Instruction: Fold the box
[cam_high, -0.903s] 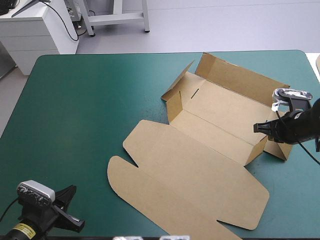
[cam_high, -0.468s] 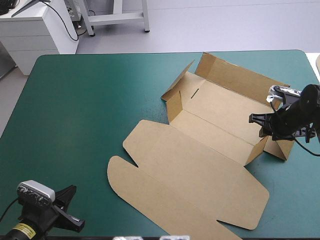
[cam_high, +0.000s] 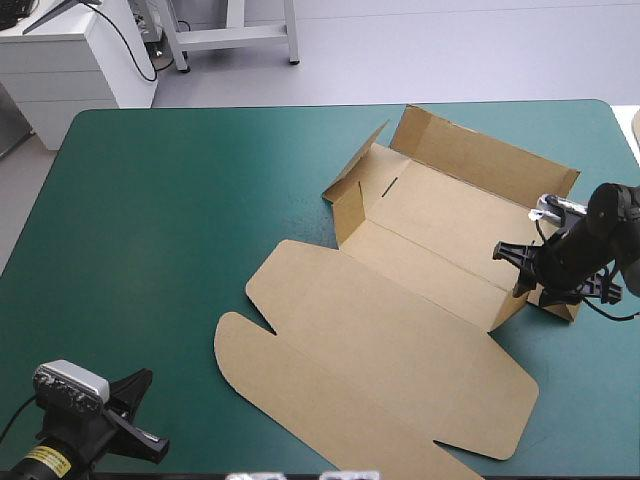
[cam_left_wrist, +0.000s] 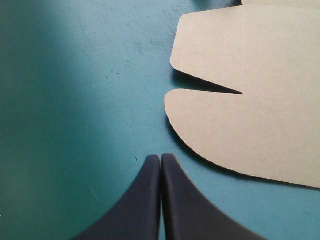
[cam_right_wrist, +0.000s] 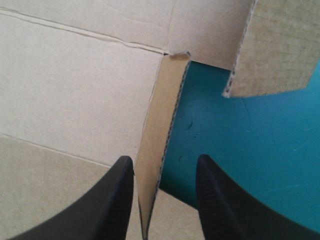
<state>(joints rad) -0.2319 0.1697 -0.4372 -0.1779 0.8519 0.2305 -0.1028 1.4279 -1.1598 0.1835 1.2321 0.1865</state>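
While your left gripper (cam_left_wrist: 161, 159) has stayed parked by the table's near-left corner, its fingers pressed together on nothing, just short of the lid's rounded flap (cam_left_wrist: 240, 135), all the change is on the right. The box (cam_high: 440, 225) lies right of centre with its back and left walls up and its lid (cam_high: 380, 370) spread flat toward you; it has not shifted. Your right gripper (cam_right_wrist: 162, 165) has tipped downward since just before and come in over the box's right end. Its fingers now stand apart astride the upright edge of the end flap (cam_right_wrist: 155, 150), not yet pinching it. My judgement is that you are set to grip that flap and turn it inward. The teal-green cover (cam_high: 170, 220) shows faint scuffs near the left gripper. Beyond its far edge you have pale floor (cam_high: 420, 50) and a white cabinet (cam_high: 70, 55).
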